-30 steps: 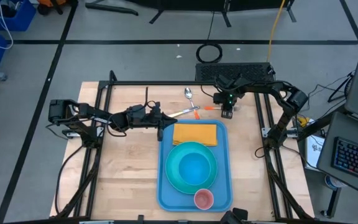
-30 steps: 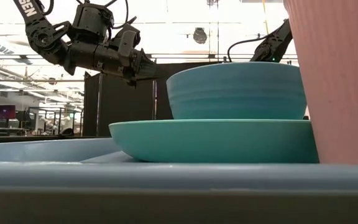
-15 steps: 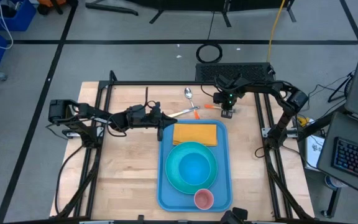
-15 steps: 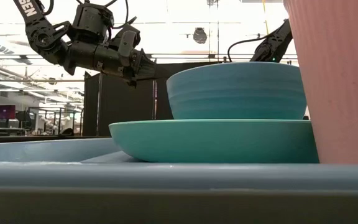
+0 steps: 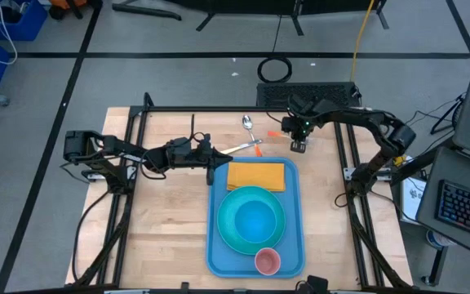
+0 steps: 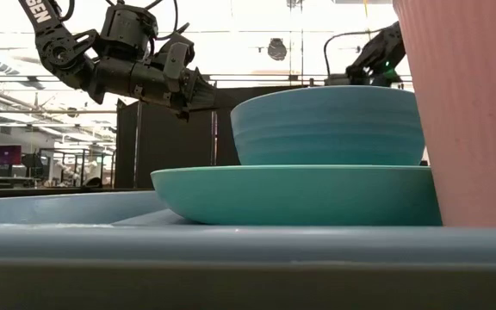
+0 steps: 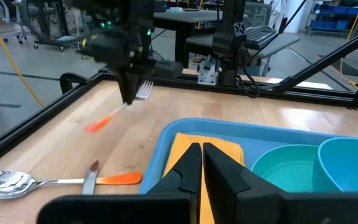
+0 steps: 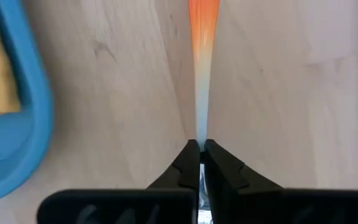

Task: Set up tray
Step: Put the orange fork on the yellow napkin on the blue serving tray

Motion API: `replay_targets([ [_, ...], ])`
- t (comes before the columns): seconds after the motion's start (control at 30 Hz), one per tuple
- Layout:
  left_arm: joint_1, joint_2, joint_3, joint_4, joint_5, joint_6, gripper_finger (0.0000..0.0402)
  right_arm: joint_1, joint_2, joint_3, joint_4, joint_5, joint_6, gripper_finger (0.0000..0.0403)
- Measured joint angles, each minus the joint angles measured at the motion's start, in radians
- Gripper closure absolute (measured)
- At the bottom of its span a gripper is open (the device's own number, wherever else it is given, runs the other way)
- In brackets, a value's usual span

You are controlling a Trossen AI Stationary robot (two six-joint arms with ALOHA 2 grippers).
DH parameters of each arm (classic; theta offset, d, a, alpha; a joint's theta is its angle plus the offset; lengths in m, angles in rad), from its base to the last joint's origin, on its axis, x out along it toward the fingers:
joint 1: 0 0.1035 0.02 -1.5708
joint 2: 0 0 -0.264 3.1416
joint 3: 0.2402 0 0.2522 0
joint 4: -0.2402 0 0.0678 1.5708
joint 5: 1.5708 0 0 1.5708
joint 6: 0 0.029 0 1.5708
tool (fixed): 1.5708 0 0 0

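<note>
The right gripper (image 5: 299, 145), now clamped on the fork (image 7: 118, 107), is lifting it off the table (image 5: 170, 212). The left gripper (image 5: 215, 157) is hovering closed, empty, beside the tray (image 5: 215, 245). No writing is fully legible.

We see a light wooden table (image 5: 161, 220). On it lies the light-blue tray (image 5: 215, 245), and just beyond the tray's far end a metal spoon (image 5: 247, 122) and an orange-handled utensil (image 5: 239, 148).

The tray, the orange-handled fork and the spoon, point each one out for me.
tray (image 5: 215, 245), high view, bare left rim.
orange-handled fork (image 7: 96, 124), left wrist view, orange handle end.
spoon (image 7: 2, 181), left wrist view, bowl of the spoon.
</note>
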Motion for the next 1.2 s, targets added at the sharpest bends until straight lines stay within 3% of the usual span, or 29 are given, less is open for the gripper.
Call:
replay_targets([
  [0.23,0.0,0.0,0.0,0.001,-0.001,0.001,0.039,0.1,-0.085,0.001,-0.007,0.0,0.039,0.0402],
  [0.37,0.0,0.0,0.0,0.007,-0.001,-0.001,0.038,0.173,-0.088,0.026,-0.006,0.001,0.077,0.0402],
  [0.53,0.0,0.0,0.0,0.011,-0.001,0.0,0.0396,0.239,-0.089,0.09,-0.007,0.001,0.14,0.0403],
  [0.8,0.0,0.0,0.0,0.011,-0.001,0.0,0.0378,0.298,-0.089,0.168,-0.012,-0.005,0.177,0.0403],
  [1.07,0.0,0.0,0.0,0.013,-0.001,0.0,0.0398,0.328,-0.04,0.182,-0.01,-0.007,0.21,0.0403],
  [1.2,0.0,0.0,0.0,0.016,-0.002,0.0,0.0385,0.331,-0.002,0.182,-0.019,-0.018,0.206,0.0403],
])
